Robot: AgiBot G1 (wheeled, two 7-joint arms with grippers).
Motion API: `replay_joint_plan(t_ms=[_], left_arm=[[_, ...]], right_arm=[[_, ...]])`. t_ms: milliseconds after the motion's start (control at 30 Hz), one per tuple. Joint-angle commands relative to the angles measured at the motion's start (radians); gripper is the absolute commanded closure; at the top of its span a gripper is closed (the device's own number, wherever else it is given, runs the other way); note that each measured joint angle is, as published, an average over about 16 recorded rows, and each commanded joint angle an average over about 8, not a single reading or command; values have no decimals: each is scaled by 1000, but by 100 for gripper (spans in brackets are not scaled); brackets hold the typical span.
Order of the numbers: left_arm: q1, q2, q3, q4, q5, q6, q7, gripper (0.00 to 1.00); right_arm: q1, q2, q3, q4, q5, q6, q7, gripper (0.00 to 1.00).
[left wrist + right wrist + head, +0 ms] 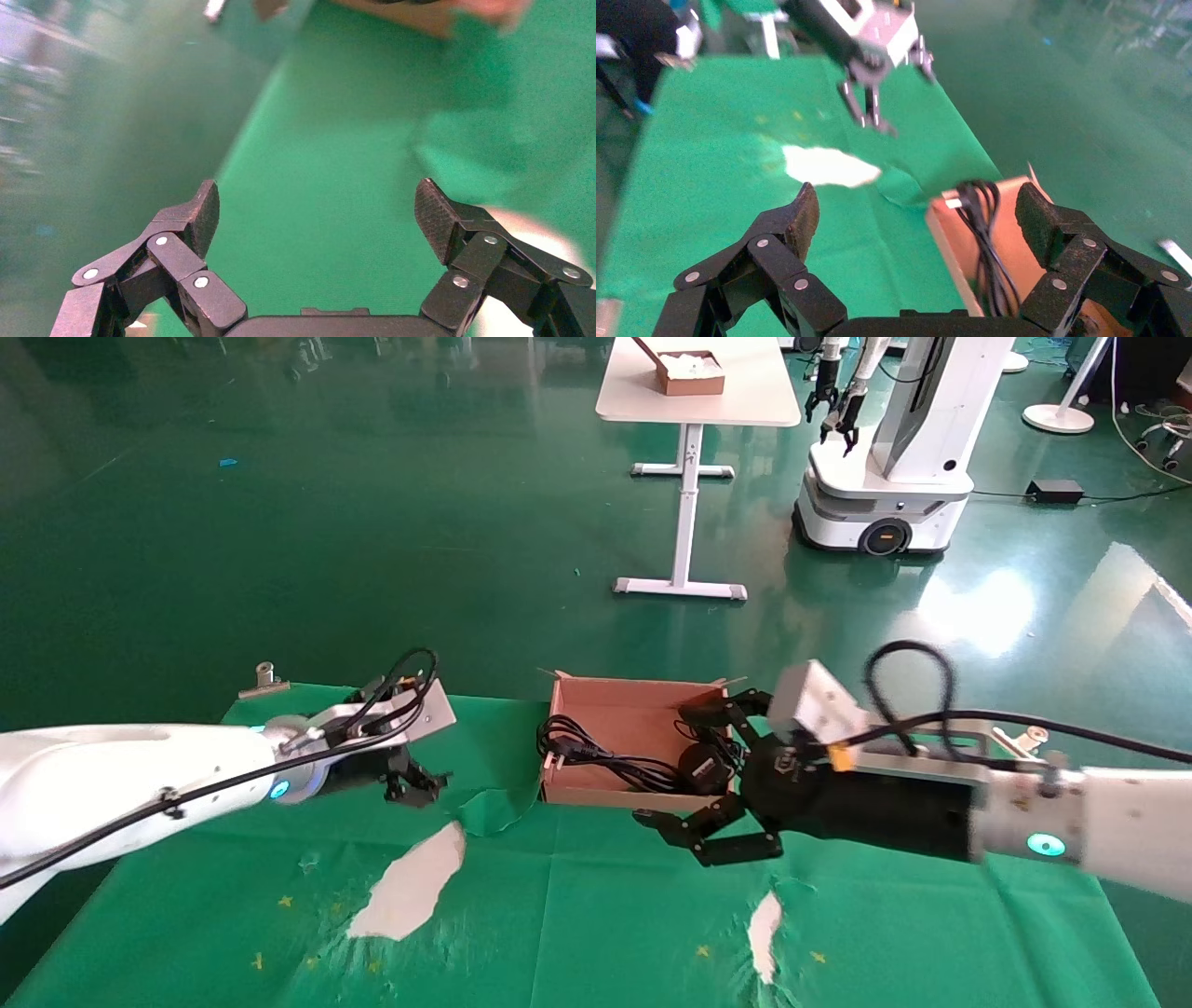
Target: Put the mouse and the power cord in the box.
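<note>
The brown cardboard box stands on the green cloth at the table's far middle. The power cord lies looped inside it, with its bundle end hanging over the wall nearest my left arm; the right wrist view shows the power cord inside the box. The black mouse rests in the box's near corner on my right side. My right gripper is open and empty, straddling that corner. My left gripper hovers open and empty over bare cloth left of the box.
White patches show where the green cloth is torn near the front. Metal clamps sit at the table's far edge. Beyond it stand a white table with a small brown box, and another robot.
</note>
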Motion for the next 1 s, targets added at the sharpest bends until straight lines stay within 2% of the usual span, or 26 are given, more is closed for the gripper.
replay_joint_plan(t_ms=[33,700,1000], left_arm=[[21,-17,-37,-19,-41,36,14,0],[231,-186,-410,-213,-446,390,149,0],[326,-262,-577,-300,-628,550,210,0]], right_arm=[[-22,25,15,31,38,-22,14,0],[-233,274,167,333,406,-241,147,0],[-254,300,182,363,444,-263,160,0]])
